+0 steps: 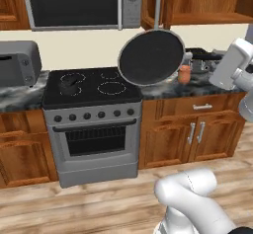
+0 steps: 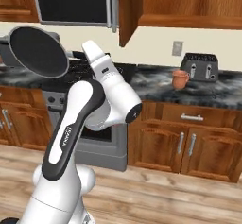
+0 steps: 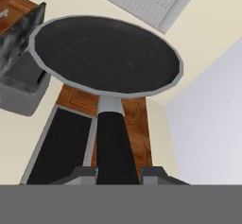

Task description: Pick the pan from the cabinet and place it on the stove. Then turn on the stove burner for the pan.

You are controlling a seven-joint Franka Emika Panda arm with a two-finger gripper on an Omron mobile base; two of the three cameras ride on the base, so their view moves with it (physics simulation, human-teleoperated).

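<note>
While the pan (image 1: 150, 57) is held in the air, tilted steeply on edge so its dark face looks outward, it hangs in front of the stove (image 1: 91, 87), short of the counter. The gripper (image 3: 118, 173) is closed tight on the pan's black handle (image 3: 111, 142), fingers (image 3: 80, 173) pinching it at either side near its end.

Judgement: carrying is in hand; placing is not yet done. To do it well, the wrist should level the pan before descent, then travel forward so the base centres over the largest ring (image 1: 111, 87). A small dark pot (image 1: 68, 84) stands on the left rings and wants clearance. The terracotta cup (image 1: 184, 73) on the counter stands well clear of the pan. The knobs (image 1: 94, 115) remain for afterwards.
</note>
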